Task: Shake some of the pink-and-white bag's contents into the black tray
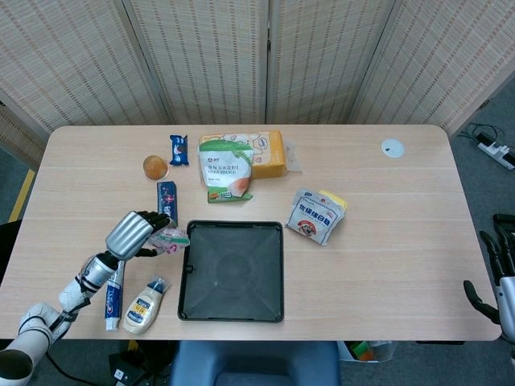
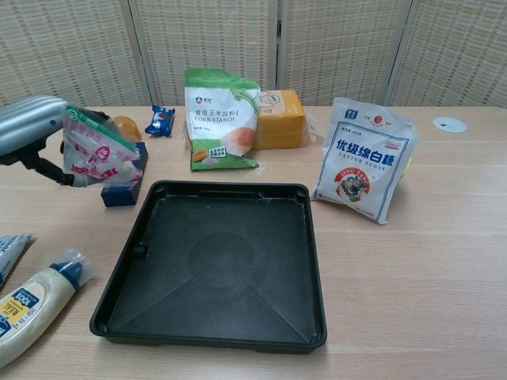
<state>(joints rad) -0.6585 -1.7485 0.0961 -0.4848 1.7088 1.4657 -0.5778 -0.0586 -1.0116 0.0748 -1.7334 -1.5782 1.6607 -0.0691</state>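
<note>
My left hand (image 1: 131,233) (image 2: 30,128) grips the pink-and-white bag (image 1: 169,238) (image 2: 91,152) and holds it up off the table, just left of the black tray (image 1: 233,271) (image 2: 222,265). The bag hangs tilted, its green top edge uppermost in the chest view. The tray lies flat near the table's front edge with nothing in it. Only the fingers of my right hand (image 1: 499,277) peek in at the lower right edge of the head view, far from the tray, holding nothing I can make out.
Left of the tray lie a mayonnaise bottle (image 1: 143,306) (image 2: 28,309) and a toothpaste tube (image 1: 111,288). Behind it are a blue box (image 1: 166,201), an orange cup (image 1: 155,167), a corn starch bag (image 2: 220,119), a yellow block (image 2: 279,119) and a sugar bag (image 2: 363,158).
</note>
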